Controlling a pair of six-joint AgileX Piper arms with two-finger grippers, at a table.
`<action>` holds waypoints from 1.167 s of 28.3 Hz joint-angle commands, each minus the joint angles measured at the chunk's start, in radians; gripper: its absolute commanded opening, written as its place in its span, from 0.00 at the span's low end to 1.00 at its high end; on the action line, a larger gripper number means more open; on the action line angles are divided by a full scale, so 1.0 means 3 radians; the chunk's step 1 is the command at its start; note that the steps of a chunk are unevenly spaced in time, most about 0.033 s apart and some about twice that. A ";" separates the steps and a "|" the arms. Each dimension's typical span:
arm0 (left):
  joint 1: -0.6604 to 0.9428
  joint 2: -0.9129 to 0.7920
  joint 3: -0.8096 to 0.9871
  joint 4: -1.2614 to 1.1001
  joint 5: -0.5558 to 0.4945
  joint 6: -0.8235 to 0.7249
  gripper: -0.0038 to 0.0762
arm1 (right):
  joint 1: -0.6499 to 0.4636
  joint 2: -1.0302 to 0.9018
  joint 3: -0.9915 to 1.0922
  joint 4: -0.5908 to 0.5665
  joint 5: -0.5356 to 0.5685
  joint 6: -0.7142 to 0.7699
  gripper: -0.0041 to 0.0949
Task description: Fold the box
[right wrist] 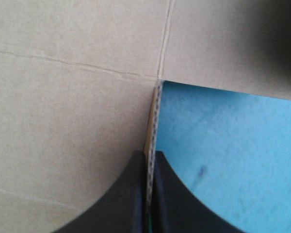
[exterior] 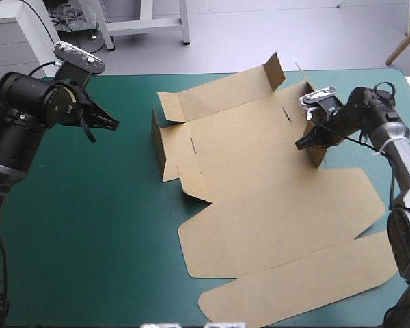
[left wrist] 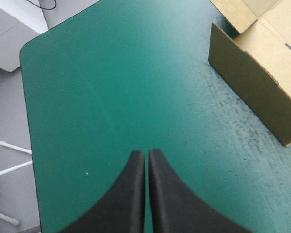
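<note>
The brown box (exterior: pixel 260 178) lies mostly flat across the table's middle and right. Its left wall (exterior: pixel 158 142) and right wall (exterior: pixel 313 123) stand raised, and a far flap (exterior: pixel 273 70) tilts up. My right gripper (exterior: pixel 305 143) is shut on the right wall; in the right wrist view the board's edge (right wrist: pixel 155 121) runs between the black fingers (right wrist: pixel 131 194). My left gripper (exterior: pixel 113 123) hovers over bare cover left of the box, shut on nothing. The left wrist view shows its gripper (left wrist: pixel 147 154) shut, with the box's left wall (left wrist: pixel 252 92) ahead and to the side.
The teal-green cover (exterior: pixel 89 225) lies bare on the table's left half. The box's wide lid panels (exterior: pixel 294 273) spread toward the near right edge. The table's far left corner (left wrist: pixel 26 48) shows in the left wrist view.
</note>
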 commanded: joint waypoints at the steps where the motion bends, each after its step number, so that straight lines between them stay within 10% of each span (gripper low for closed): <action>1: 0.0102 -0.0093 -0.0102 0.0015 0.0152 -0.0039 0.06 | 0.0173 -0.0003 -0.0304 0.0020 -0.0277 -0.0473 0.02; 23: 0.0151 -0.0093 0.0166 0.0045 0.0152 -0.0094 0.06 | 0.1278 0.0456 -0.0847 0.0229 -0.0872 -0.2896 0.02; 33: 0.0151 -0.0093 0.0166 0.0045 0.0152 -0.0117 0.06 | 0.1473 0.0470 -0.0847 0.0417 -0.0915 -0.3115 0.02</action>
